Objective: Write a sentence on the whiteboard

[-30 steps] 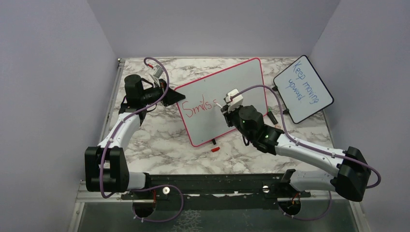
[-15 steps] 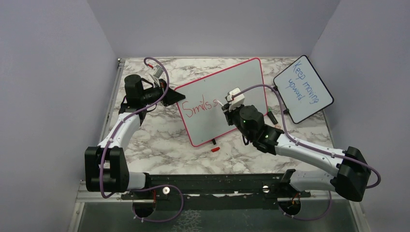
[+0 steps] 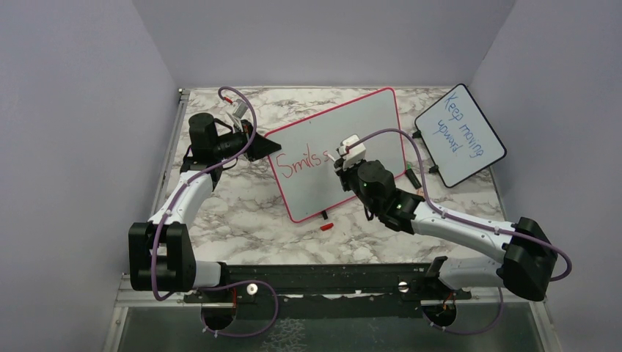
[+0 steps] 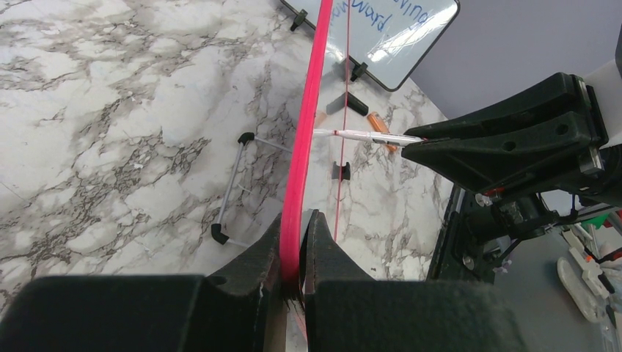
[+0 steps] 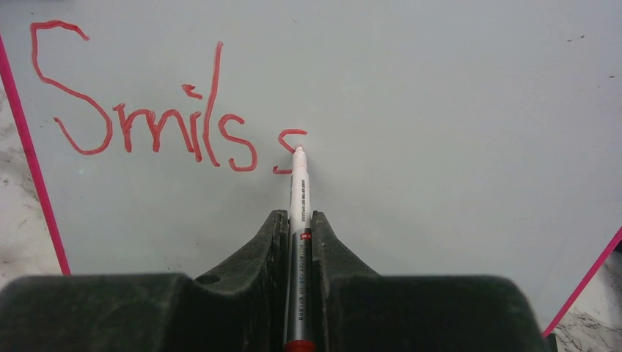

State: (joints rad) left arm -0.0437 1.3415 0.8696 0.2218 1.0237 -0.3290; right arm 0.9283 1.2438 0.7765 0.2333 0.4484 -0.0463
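Right pincer [image 5: 299, 216] has edged slightly leftward across the whiteboard [image 3: 370, 121], which stands propped on the counter [image 3: 242, 213]. It is clamped tight on a marker [image 5: 298, 183], tip on the board. Left pincer [image 4: 293, 224] nips the frame edge. Sentence [image 5: 147, 125] shows "Smils" and one "s"; judged mostly unwritten.

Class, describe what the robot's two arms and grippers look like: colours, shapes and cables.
The left arm and right arm have white links between black joints, each trailed by a purple cable. The left gripper and right gripper are black, with two wedge-shaped fingers. Small green lights glow on the right arm.
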